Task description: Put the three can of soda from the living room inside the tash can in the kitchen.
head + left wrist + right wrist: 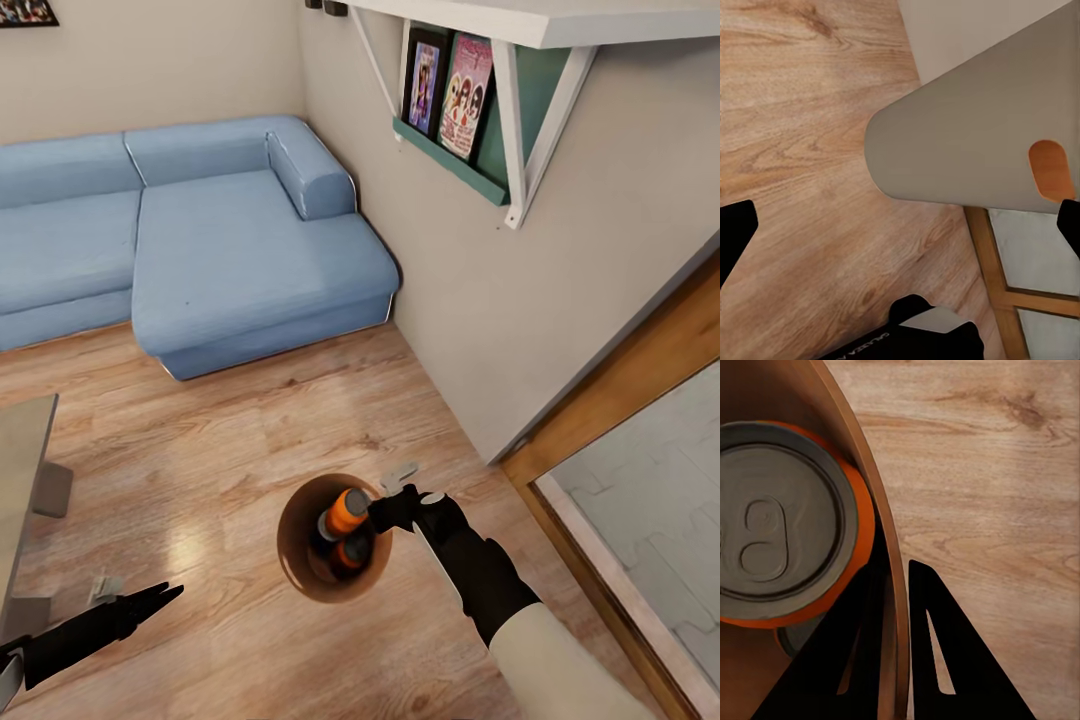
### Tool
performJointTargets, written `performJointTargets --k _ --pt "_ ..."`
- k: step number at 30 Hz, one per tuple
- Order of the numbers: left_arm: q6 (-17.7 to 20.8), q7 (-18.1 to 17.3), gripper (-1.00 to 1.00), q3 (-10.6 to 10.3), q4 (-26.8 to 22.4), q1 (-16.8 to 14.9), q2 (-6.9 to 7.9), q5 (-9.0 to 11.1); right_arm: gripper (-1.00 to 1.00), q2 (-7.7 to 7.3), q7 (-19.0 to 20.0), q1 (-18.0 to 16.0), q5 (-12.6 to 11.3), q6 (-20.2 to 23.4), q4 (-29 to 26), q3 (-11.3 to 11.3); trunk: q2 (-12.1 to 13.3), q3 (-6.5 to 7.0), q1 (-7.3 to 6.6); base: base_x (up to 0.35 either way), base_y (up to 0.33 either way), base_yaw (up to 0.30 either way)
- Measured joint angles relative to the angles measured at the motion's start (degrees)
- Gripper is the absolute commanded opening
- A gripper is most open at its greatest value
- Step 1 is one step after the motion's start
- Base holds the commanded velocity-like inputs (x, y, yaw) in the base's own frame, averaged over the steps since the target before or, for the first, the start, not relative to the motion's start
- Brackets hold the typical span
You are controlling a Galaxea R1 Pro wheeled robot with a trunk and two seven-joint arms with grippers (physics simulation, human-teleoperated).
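Head view, left to right. Grey bench (22, 470) edge at far left, standing on the light wood floor (200, 440). Blue corner sofa (190, 230) along the back wall.

Left hand (150, 598) low at lower left, above the floor, well apart from the trash can. Fingers look drawn to a point in the head view; the left wrist view shows the two black fingertips (736, 232) spread to opposite edges with nothing between them, so the hand is released. That wrist view also shows the pale grey outside of the trash can (967, 142) with one orange patch (1050, 169) on it.

Centre: trash can (300, 560), brown inside and rim, upright. Two orange soda cans inside: upper one (348, 512) with its grey top (776, 532) visible in the right wrist view, lower one (348, 553) just beside it. A third, dark shape sits at the left of them; cannot tell what it is.

Right hand (400, 505) at the can's right rim. Right wrist view: one black finger (859, 652) inside the wall, the other outside, clenched on the rim.

Right: wall shelf (470, 100) with picture frames; wood-framed doorway (620, 400) to a pale tiled floor.
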Motion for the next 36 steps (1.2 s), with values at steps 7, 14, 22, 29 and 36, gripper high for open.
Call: performJointTargets --k 7,14,22,29,36 --pt "0.0 0.0 1.00 0.0 0.0 0.0 0.00 0.0 -1.00 0.00 0.0 0.0 0.0 0.0 0.0 0.0 -2.8 -1.26 1.54 0.000 0.000 0.000" --pt "0.0 0.0 1.00 0.0 0.0 0.0 0.00 0.0 -1.00 0.00 0.0 0.0 0.0 0.0 0.0 0.0 -5.6 -2.51 3.07 0.000 0.000 0.000" --pt "0.0 0.0 1.00 -0.1 0.0 0.0 -0.01 0.0 -1.00 0.00 0.0 0.0 0.0 -0.1 0.0 0.0 -8.8 -3.59 4.83 0.000 0.000 0.000" --pt "0.0 0.0 1.00 -0.1 0.0 0.0 -0.01 0.0 -1.00 0.00 0.0 0.0 0.0 -0.1 0.0 0.0 -11.6 -4.46 6.37 0.000 0.000 0.000" --pt "0.0 0.0 1.00 -0.1 0.0 0.0 -0.01 0.0 -1.00 0.00 0.0 0.0 0.0 -0.1 0.0 0.0 -14.4 -5.45 7.91 0.000 0.000 0.000"
